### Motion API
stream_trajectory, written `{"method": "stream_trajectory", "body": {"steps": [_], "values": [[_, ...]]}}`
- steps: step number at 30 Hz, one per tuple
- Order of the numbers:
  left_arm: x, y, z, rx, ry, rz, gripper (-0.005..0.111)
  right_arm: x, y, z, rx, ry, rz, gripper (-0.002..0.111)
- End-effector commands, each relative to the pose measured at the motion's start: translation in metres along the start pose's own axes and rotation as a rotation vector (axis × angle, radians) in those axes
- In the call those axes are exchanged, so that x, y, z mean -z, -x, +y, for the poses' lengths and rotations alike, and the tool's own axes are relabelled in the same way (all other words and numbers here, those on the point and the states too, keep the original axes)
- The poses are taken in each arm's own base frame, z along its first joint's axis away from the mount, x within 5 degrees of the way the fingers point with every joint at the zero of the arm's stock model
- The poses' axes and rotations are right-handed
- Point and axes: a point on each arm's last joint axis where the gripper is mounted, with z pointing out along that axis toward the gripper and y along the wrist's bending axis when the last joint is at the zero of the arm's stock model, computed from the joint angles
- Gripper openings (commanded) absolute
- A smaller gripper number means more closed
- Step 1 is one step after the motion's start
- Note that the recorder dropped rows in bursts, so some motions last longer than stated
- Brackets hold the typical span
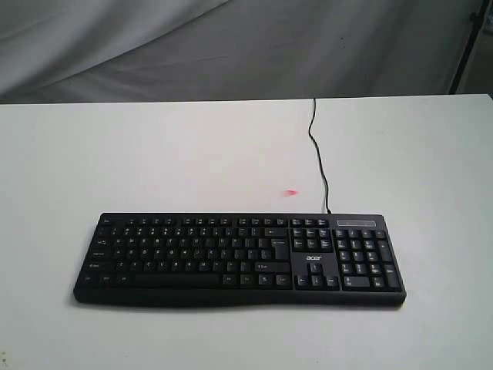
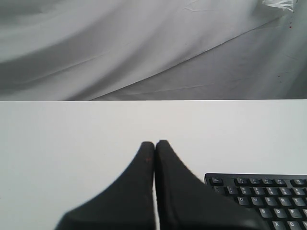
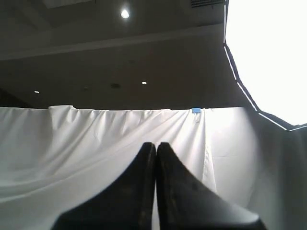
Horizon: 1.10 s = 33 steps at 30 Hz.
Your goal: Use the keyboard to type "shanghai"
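Observation:
The wide black keyboard [image 1: 239, 258] with white legends and a small acer logo lies near the front of the white table [image 1: 154, 154]; its thin black cable [image 1: 319, 158] runs off toward the back edge. Neither arm shows in the exterior view. In the left wrist view my left gripper [image 2: 155, 143] is shut and empty, hovering over bare table, with the keyboard's corner [image 2: 259, 196] beside it. My right gripper [image 3: 155, 144] is also shut and empty, pointing at a white curtain, with no keyboard in its view.
A small pink mark [image 1: 290, 193] sits on the table just behind the keyboard. A grey-white cloth backdrop [image 1: 231, 46] hangs behind the table's far edge. A dark stand [image 1: 470, 46] is at the far right.

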Motion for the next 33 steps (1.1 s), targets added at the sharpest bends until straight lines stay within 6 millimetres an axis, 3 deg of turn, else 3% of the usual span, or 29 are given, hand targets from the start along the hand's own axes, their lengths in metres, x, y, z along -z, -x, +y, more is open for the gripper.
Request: {"method": "stream_trajectory", "body": {"steps": [1, 6, 10, 21, 26, 33], "values": [[0.000, 0.000, 0.000, 0.005, -0.005, 0.001, 0.001, 0.001, 0.005, -0.001, -0.001, -0.011, -0.063, 0.000], [0.000, 0.000, 0.000, 0.005, -0.005, 0.001, 0.001, 0.000, 0.010, -0.001, -0.063, -0.008, -0.100, 0.000], [0.000, 0.000, 0.000, 0.005, -0.005, 0.001, 0.001, -0.012, 0.024, -0.002, -0.100, -0.012, -0.042, 0.000], [0.000, 0.000, 0.000, 0.005, -0.005, 0.001, 0.001, -0.041, 0.099, -0.006, -0.095, -0.024, -0.018, 0.000], [0.000, 0.000, 0.000, 0.005, -0.005, 0.001, 0.001, -0.074, 0.112, -0.008, -0.096, -0.031, 0.095, 0.000], [0.000, 0.000, 0.000, 0.005, -0.005, 0.001, 0.001, -0.131, 0.105, -0.010, -0.070, -0.039, 0.346, 0.000]]}}
